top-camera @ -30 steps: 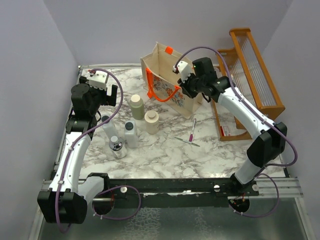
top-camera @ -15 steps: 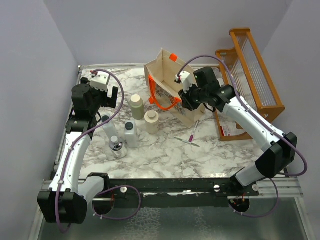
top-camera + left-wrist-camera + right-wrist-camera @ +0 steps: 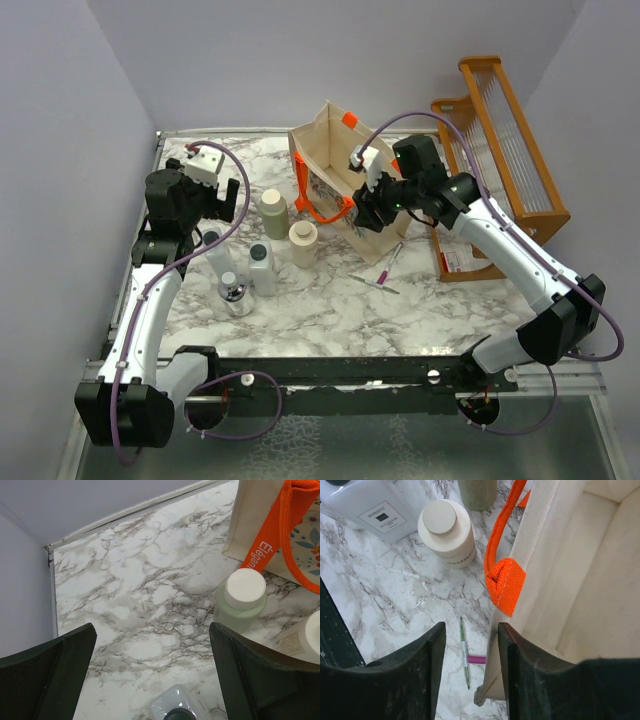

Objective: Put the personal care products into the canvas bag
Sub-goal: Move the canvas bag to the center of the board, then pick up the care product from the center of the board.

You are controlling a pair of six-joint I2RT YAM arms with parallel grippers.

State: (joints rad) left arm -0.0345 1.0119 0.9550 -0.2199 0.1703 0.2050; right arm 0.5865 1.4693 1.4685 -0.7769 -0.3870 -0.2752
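The canvas bag (image 3: 330, 150) stands tilted at the back centre, its mouth open. My right gripper (image 3: 366, 212) is open and straddles the bag's near wall (image 3: 520, 570): one finger outside, one inside, below an orange tab (image 3: 506, 582). The olive-green bottle (image 3: 273, 212), beige bottle (image 3: 303, 243), two white bottles (image 3: 262, 268) (image 3: 214, 252) and the short clear bottle (image 3: 236, 298) stand left of the bag. My left gripper (image 3: 226, 198) is open and empty above a white bottle (image 3: 175, 711), with the olive-green bottle (image 3: 240, 602) beside its right finger.
Two pens (image 3: 385, 262) (image 3: 375, 283) lie on the marble table (image 3: 330, 320) in front of the bag. An orange wooden slatted rack (image 3: 505, 140) stands at the back right. The beige bottle (image 3: 447, 532) is close to the bag's orange handle (image 3: 502, 535).
My right gripper has moved nearer and lower along the bag's wall. The bag has shifted right and turned, now leaning. The left arm has barely moved.
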